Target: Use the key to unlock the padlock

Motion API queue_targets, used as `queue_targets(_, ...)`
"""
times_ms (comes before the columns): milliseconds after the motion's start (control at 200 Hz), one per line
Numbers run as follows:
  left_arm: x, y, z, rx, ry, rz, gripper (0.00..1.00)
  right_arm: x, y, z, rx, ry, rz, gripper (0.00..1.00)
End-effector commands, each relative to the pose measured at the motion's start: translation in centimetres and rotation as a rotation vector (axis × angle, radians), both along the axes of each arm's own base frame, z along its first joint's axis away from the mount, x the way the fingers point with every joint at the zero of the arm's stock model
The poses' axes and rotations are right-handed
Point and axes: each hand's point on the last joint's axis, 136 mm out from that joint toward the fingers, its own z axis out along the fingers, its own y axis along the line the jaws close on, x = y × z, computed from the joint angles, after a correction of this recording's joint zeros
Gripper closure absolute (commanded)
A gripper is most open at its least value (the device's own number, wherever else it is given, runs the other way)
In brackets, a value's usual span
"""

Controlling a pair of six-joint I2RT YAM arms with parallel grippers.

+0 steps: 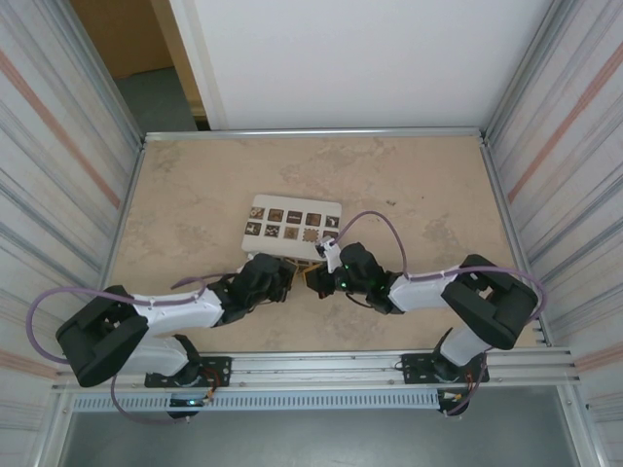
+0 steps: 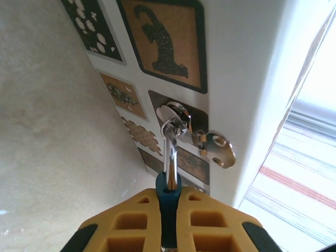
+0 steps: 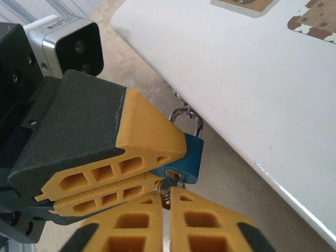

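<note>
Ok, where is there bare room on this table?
Bare tabletop lies between the white box and the back rail, and on both sides of the box. Crowded: the box's near edge, where left gripper and right gripper meet at the padlock.

Pretty cramped in the middle. The white box [image 1: 292, 226] sits mid-table, and the left gripper [image 2: 168, 199] and right gripper [image 3: 168, 202] are parked nose to nose right at its near edge, with the padlock [image 3: 190, 157] wedged between them. In the right wrist view there's barely a sliver of gap to the box's edge, so nothing squeezes through that spot. There's loads of bare table [image 1: 185, 195] left, right and far of the box. Corrugated walls [image 1: 58, 136] fence in both sides, a white panel [image 1: 370, 58] closes the far end, and a metal rail [image 1: 321, 362] runs along the near edge.
</note>
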Motion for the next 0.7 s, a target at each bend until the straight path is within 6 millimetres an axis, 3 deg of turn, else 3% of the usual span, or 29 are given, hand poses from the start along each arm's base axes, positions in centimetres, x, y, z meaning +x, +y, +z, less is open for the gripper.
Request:
queue_targets(0, -2.5, -1.8, 0.1, -0.028, 0.058, -0.117, 1.0, 2.2, -3.6, -0.1, -0.086, -0.063, -0.139, 0.78)
queue_targets(160, -2.4, -1.8, 0.2, -0.02, 0.059, -0.11, 1.0, 0.8, -5.6, 0.8, -0.138, -0.086, -0.121, 0.59)
queue_targets(311, -2.4, -2.0, 0.2, -0.021, 0.063, -0.116, 1.0, 0.5, -6.7, 1.9, -0.143, -0.086, -0.129, 0.55)
queue_targets(471, -2.3, -2.4, 0.2, -0.026, 0.065, -0.127, 1.0, 0.0, -5.6, 2.8, -0.134, -0.072, -0.077, 0.57)
queue_targets(696, -2.3, -2.5, 0.1, -0.027, 0.065, -0.128, 1.0, -0.9, -3.8, 2.1, -0.238, -0.144, -0.014, 0.56)
